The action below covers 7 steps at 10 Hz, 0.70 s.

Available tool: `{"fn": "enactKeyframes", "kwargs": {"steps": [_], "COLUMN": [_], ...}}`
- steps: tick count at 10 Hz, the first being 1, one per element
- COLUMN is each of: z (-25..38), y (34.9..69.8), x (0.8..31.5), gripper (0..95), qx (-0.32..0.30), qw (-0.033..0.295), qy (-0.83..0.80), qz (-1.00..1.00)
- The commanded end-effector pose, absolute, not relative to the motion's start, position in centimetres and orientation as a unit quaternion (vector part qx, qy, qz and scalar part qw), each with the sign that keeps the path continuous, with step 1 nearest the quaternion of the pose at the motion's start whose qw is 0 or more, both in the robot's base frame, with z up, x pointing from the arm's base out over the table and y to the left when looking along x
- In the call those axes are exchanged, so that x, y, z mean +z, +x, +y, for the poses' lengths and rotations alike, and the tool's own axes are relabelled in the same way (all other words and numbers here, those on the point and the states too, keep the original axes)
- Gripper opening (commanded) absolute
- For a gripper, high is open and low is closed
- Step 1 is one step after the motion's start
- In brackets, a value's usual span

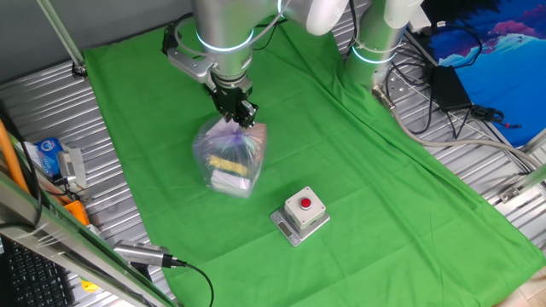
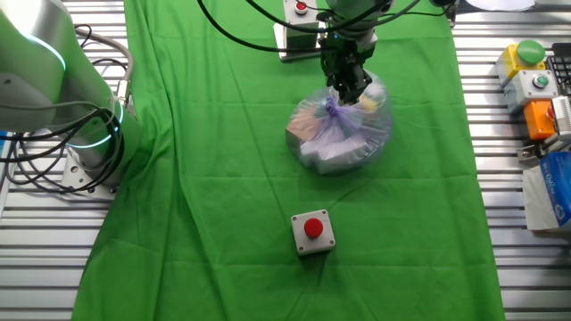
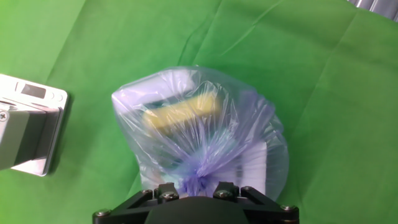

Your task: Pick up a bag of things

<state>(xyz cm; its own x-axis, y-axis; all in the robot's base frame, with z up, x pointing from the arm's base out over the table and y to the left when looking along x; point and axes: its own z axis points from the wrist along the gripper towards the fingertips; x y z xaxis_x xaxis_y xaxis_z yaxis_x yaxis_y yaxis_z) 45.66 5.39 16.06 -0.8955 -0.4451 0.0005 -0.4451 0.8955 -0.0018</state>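
Observation:
The bag of things (image 1: 229, 156) is a translucent purplish plastic bag, gathered at its top, with a yellow item and white items inside. It rests on the green cloth (image 1: 358, 196). It shows in the other fixed view (image 2: 341, 132) and in the hand view (image 3: 199, 143). My gripper (image 1: 241, 118) is right above it, shut on the gathered purple top of the bag. In the other fixed view the gripper (image 2: 343, 89) pinches the knot. In the hand view the gripper (image 3: 196, 188) holds the bunched plastic between its jaws.
A grey box with a red button (image 1: 301, 213) stands near the bag; it shows in the other fixed view (image 2: 312, 234) and at the left edge of the hand view (image 3: 28, 124). Another button box (image 2: 299, 11) sits at the cloth's far edge. Cables, boxes (image 2: 531, 76) lie beside the cloth.

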Motion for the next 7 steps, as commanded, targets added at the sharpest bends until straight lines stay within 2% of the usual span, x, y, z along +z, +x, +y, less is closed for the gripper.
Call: {"fn": "enactKeyframes", "kwargs": {"steps": [1, 2, 7], "z": [5.39, 5.39, 5.39], "y": [45.66, 45.66, 45.66], "x": [16.05, 16.05, 16.02], "gripper": [38.0, 19.0, 19.0], "qx": [0.0, -0.002, 0.003], "qw": [-0.002, -0.003, 0.0], "qy": [0.228, 0.227, 0.238], "qz": [-0.974, -0.974, -0.971]}}
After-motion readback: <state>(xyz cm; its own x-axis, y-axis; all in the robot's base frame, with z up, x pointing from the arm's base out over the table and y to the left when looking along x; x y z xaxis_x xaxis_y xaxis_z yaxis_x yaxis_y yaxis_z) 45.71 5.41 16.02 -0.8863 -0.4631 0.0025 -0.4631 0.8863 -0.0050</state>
